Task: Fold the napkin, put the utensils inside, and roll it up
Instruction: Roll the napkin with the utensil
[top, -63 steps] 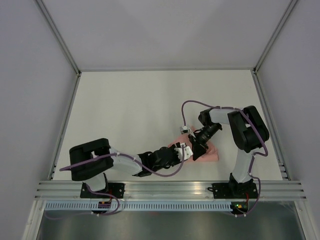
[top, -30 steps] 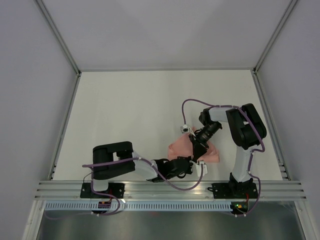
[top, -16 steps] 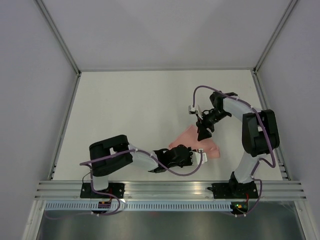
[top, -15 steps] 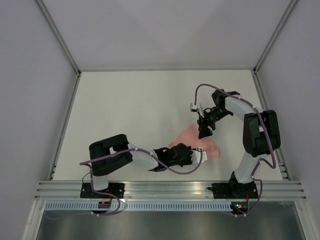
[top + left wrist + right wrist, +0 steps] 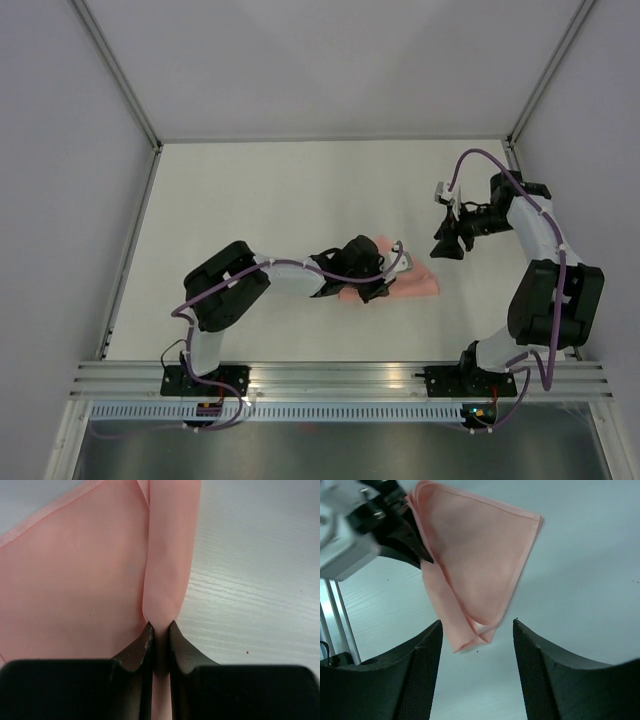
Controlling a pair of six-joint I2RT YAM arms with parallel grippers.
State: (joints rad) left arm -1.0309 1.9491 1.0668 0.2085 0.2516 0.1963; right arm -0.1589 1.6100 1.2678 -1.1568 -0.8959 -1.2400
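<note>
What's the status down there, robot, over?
Left gripper pinched shut on a fold of the pink napkin. Right gripper open, empty, off to the side. Napkin folded, not yet rolled.

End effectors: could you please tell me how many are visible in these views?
2. The left end effector is near the middle of the table, shut on a fold of the napkin; the right end effector hangs open, right of the napkin in the top view, apart from it.

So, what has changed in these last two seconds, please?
The right pincer let go of the napkin, opened and drew back to the right. The left pincer came down to the napkin. Its grip closed on a fold.
</note>
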